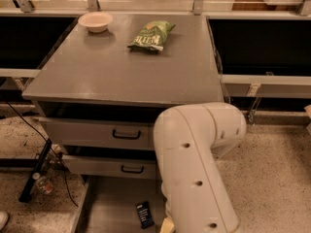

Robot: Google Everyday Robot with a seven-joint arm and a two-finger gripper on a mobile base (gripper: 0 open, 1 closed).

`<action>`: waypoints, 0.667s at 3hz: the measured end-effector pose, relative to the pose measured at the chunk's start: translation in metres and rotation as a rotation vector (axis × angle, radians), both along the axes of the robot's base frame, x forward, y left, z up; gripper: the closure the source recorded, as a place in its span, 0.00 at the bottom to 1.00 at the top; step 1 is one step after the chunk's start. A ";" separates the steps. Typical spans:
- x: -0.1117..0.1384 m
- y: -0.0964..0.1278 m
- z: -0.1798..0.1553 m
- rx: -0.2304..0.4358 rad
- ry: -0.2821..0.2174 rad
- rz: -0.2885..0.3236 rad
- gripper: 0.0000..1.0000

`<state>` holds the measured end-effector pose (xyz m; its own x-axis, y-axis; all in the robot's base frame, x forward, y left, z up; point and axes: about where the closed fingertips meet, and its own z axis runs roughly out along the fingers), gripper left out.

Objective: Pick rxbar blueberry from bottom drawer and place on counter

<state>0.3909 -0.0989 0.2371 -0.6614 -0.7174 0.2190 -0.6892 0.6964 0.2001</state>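
The rxbar blueberry (144, 214) lies flat on the bottom drawer (109, 210) floor, just left of the pincer (167, 225), whose state I cannot tell; probably light, thin and slick-wrapped, it is best pinched across its narrow width.

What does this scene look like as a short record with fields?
snack bar: dark wrapper, lying flat on the drawer floor
bottom drawer: open
counter: holds chip bag and bowl near the back edge
gripper: at the bottom edge of the view, just right of the snack bar, mostly hidden behind the arm
task status: snack bar not yet picked
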 end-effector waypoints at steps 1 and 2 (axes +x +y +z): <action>0.005 0.009 -0.012 -0.076 0.005 -0.061 0.00; 0.008 0.016 -0.018 -0.115 0.014 -0.097 0.00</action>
<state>0.3992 -0.0829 0.2190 -0.7223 -0.6202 0.3058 -0.6155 0.7782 0.1246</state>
